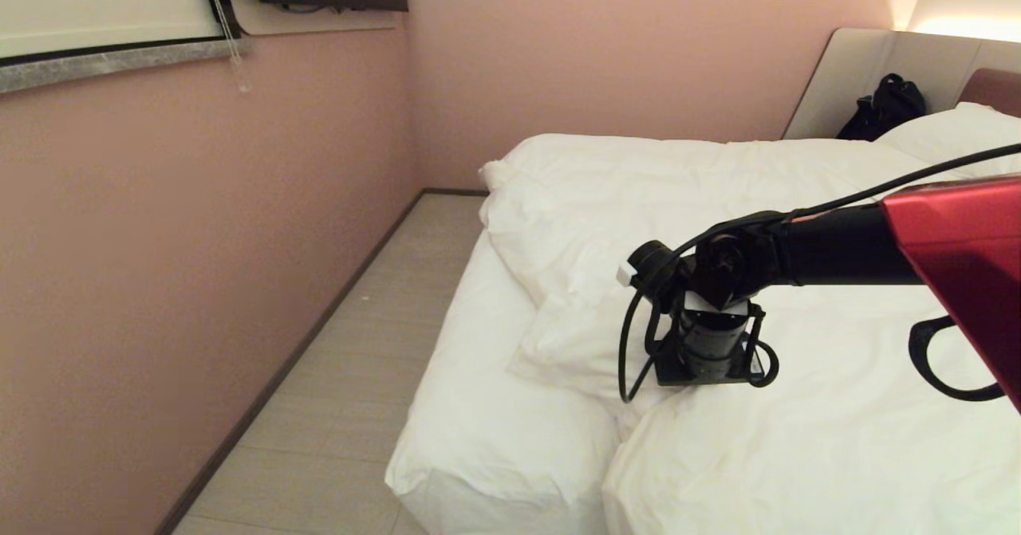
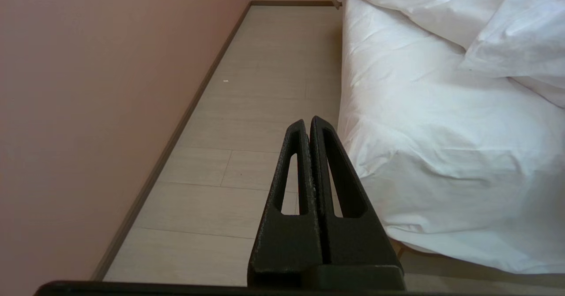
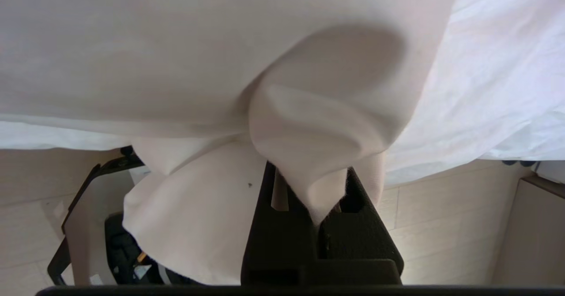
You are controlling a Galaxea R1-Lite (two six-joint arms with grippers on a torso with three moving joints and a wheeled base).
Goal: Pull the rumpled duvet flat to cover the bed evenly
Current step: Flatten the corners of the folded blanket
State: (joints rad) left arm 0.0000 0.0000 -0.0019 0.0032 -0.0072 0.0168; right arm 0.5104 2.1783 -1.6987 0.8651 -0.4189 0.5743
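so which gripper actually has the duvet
The right gripper: it is shut on a bunched fold of the duvet. The left gripper is shut on nothing, beside the bed over the floor.

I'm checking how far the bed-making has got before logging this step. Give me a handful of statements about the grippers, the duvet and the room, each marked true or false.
1. The right gripper is shut on a fold of the duvet. True.
2. The left gripper holds the duvet too. False: it is shut on nothing, hanging over the floor beside the bed.
3. The duvet already lies flat over the whole mattress. False: it is bunched up, leaving the fitted sheet bare at the near corner.
4. A black bag sits by the headboard panel. True.
5. A person stands beside the bed. False: nobody is in view.
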